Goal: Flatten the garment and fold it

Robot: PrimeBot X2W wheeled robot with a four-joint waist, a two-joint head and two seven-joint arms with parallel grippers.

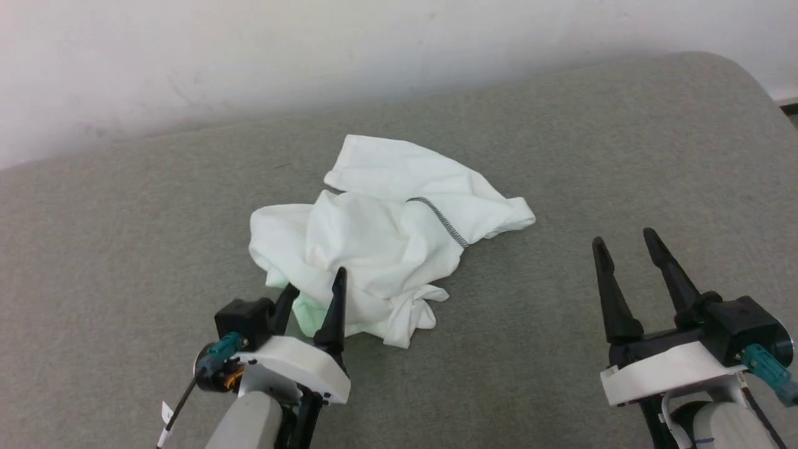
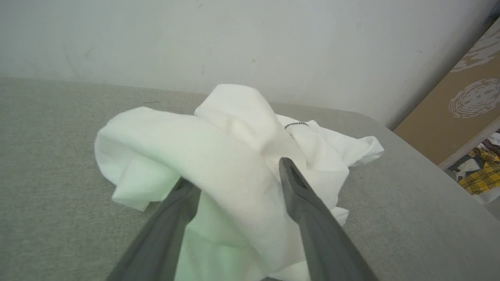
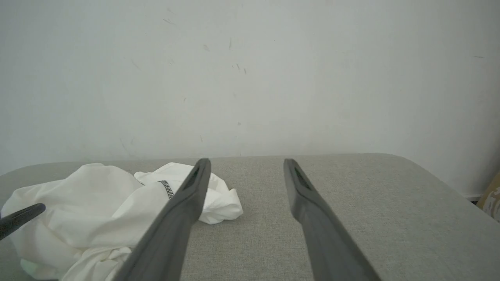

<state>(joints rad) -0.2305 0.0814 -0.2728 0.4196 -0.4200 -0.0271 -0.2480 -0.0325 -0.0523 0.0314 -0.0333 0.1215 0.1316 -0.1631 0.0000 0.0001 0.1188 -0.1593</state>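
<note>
The garment (image 1: 374,237) is a crumpled white heap on the grey padded surface, with a dark zigzag seam (image 1: 446,224) showing on top. My left gripper (image 1: 315,280) is at the heap's near left edge, open, its fingers spread with a fold of cloth between them. In the left wrist view the garment (image 2: 195,144) drapes over the left finger, hiding its tip. My right gripper (image 1: 623,237) stands open and empty over bare surface, well to the right of the heap. The right wrist view has the garment (image 3: 90,203) at lower left, beside that gripper (image 3: 246,162).
The grey padded surface (image 1: 124,249) runs back to a pale wall (image 1: 249,56); its rounded far right corner (image 1: 735,68) curves down. Off the right edge, the left wrist view has a brown patterned board (image 2: 461,105) and yellow checked cloth (image 2: 482,175).
</note>
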